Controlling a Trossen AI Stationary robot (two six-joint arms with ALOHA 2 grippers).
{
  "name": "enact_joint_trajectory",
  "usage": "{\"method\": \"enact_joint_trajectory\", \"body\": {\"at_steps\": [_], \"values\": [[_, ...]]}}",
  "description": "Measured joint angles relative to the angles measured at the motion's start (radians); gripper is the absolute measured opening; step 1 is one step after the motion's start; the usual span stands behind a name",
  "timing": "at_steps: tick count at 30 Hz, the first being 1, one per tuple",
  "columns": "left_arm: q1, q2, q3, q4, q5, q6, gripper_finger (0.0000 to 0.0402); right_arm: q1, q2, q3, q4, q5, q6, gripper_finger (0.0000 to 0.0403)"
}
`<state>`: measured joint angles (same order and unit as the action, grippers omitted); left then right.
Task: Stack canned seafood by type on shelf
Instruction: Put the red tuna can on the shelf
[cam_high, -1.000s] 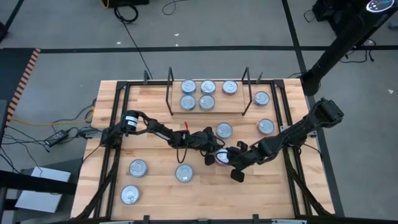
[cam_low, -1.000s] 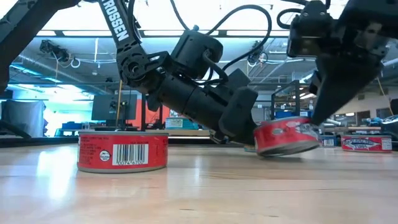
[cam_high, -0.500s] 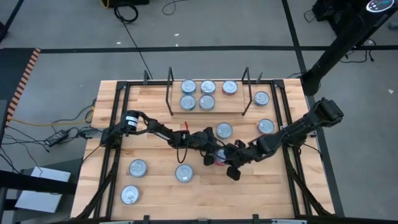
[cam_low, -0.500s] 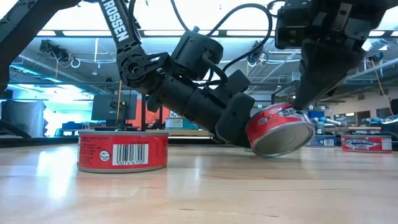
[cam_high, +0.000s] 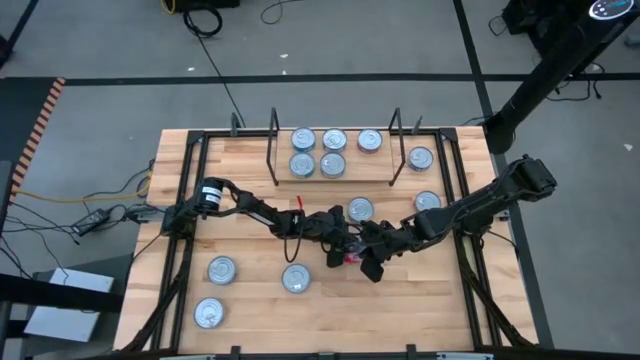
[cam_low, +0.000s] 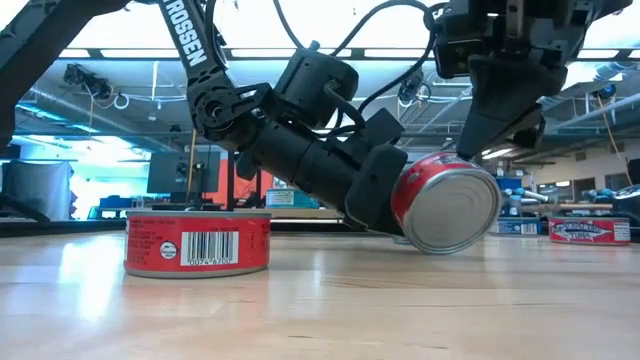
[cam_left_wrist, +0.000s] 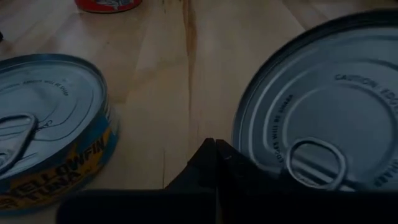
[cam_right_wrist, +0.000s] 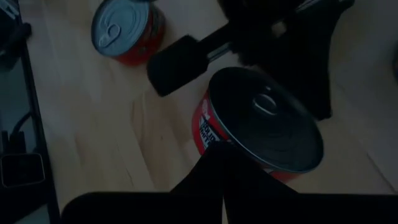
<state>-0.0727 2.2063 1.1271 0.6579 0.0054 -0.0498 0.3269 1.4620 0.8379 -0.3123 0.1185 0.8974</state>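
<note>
A red tin of canned seafood (cam_low: 445, 205) stands tipped up on its rim at mid-table, its plain silver bottom facing the near edge. My left gripper (cam_low: 385, 210) is shut and slants down against the tin's lid side from the left. From above, my right gripper (cam_low: 472, 140) meets the tin's top, also shut. The shelf (cam_high: 362, 168) at the far edge, between two black wire uprights, holds several tins (cam_high: 318, 152) resting flat with lids up. My left gripper has its shut fingers (cam_left_wrist: 214, 158) at the edge of the tin's lid (cam_left_wrist: 249, 143), slanting down from the table's left. Whether they press on it I cannot tell. The tin leans toward them, its lower rim (cam_low: 430, 246) on the table. My right gripper presses its shut fingertips (cam_right_wrist: 219, 155) on the tin's red side wall (cam_right_wrist: 206, 134), which is uppermost. The fingers come from above, slanting down from the table's right. The tin stays tilted under them, its lid turned to the far left.
Loose tins lie flat around the table: a red one (cam_low: 197, 240) near the front, a blue and yellow one (cam_left_wrist: 50, 130) beside my left gripper, two (cam_high: 427, 203) at the right, two more at the near left. Bare board shows at the near right.
My right gripper has risen, gone toward the table's left and rolled. The red tin, only slightly tilted a second ago, has tipped up onto its rim, its bottom face turning toward the near edge.
</note>
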Motion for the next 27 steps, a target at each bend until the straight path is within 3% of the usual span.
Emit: {"method": "enact_joint_trajectory", "body": {"at_steps": [16, 27], "values": [[0.051, -0.060, 0.001, -0.055, 0.017, 0.047, 0.0003, -0.064, 0.001, -0.002, -0.002, -0.006, 0.028, 0.0003], [0.047, -0.062, 0.001, -0.072, 0.095, 0.043, 0.0003, -0.093, 0.000, -0.002, 0.019, -0.026, 0.026, 0.0003]]}}
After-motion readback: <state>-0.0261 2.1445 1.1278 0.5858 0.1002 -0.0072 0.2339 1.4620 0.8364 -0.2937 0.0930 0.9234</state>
